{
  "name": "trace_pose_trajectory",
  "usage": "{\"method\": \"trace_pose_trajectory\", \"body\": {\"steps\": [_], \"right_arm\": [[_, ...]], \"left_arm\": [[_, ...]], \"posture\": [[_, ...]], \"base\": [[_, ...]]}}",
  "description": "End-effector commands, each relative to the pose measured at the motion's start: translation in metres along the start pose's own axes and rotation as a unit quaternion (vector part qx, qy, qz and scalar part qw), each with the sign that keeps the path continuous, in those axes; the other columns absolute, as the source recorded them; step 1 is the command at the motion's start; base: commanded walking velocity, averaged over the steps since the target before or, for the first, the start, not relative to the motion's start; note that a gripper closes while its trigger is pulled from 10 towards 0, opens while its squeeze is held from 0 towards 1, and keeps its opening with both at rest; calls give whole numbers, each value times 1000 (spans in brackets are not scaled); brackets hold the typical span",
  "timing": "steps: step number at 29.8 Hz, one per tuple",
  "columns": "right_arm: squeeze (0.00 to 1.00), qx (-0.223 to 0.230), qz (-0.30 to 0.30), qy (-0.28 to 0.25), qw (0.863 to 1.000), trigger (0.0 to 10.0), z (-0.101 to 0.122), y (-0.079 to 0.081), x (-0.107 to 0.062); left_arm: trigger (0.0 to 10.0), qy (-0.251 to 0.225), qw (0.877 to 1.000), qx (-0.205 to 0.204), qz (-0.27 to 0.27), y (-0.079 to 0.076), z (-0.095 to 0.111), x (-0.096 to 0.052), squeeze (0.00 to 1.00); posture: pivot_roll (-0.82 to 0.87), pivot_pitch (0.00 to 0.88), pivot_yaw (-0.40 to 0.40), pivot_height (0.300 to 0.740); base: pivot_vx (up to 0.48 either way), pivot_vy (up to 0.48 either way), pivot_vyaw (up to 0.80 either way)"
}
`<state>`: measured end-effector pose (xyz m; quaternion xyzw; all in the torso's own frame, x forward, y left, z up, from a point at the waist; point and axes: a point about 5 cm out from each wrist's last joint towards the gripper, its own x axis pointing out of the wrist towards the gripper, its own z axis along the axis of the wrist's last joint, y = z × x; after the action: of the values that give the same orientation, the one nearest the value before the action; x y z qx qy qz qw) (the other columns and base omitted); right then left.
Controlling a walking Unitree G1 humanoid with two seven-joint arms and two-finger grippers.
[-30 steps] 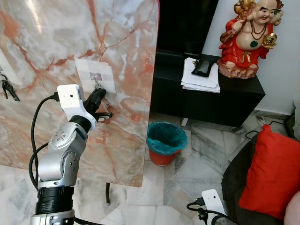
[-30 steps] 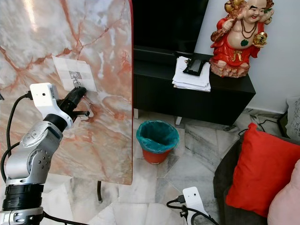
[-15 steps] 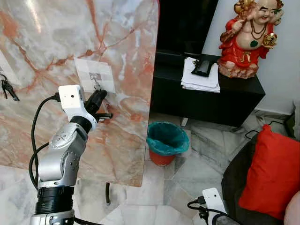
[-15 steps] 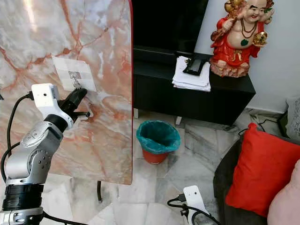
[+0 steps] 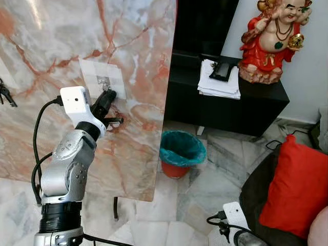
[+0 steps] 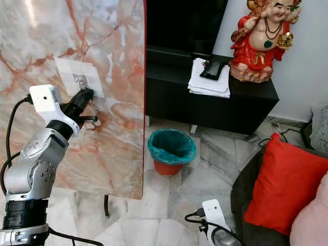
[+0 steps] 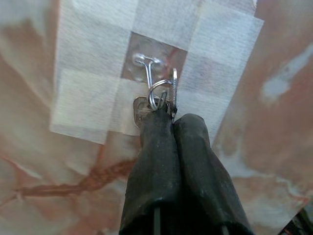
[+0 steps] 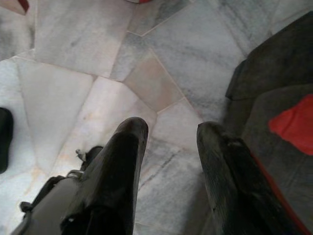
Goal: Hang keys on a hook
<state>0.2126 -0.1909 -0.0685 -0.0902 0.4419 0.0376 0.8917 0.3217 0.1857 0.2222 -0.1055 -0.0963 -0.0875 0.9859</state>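
Left gripper (image 7: 172,117) raised against marble panel (image 5: 56,36), fingers pressed together, pinching keys (image 7: 146,105). Key ring (image 7: 164,90) looped over small metal hook (image 7: 145,68), which sits on taped white patch (image 5: 102,78) on panel's right half. Further right, on floor: teal-lined bin (image 5: 182,154). Behind it, dark cabinet (image 5: 225,110) carrying paper stack (image 5: 219,84) and red statue (image 5: 271,38). Far right: red cushion (image 5: 297,192). Right gripper (image 8: 168,134) hangs low over marble floor, fingers spread apart, holding nothing.
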Motion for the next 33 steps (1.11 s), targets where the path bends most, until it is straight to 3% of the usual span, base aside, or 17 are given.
{"method": "trace_pose_trajectory", "body": {"steps": [1, 26, 31, 33], "right_arm": [[0, 6, -6, 3, 1000, 10000, -1, -5, -1], [0, 14, 3, 4, 1000, 10000, -1, -7, -1], [0, 15, 2, 4, 1000, 10000, -1, -8, -1], [0, 14, 2, 4, 1000, 10000, -1, -8, -1]], "left_arm": [[10000, -6, 1000, -3, -8, -5, 5, 0, 0], [10000, 21, 1000, -10, -5, -5, -1, 2, 0], [10000, 30, 999, 2, -11, -6, -1, 1, 0], [10000, 44, 999, 25, -14, -6, -5, 1, 0]], "posture": [[77, 79, -131, 740], [71, 76, -131, 740], [72, 77, -131, 740], [73, 78, -132, 740]], "base": [[0, 0, 0], [0, 0, 0], [0, 0, 0], [0, 0, 0]]}}
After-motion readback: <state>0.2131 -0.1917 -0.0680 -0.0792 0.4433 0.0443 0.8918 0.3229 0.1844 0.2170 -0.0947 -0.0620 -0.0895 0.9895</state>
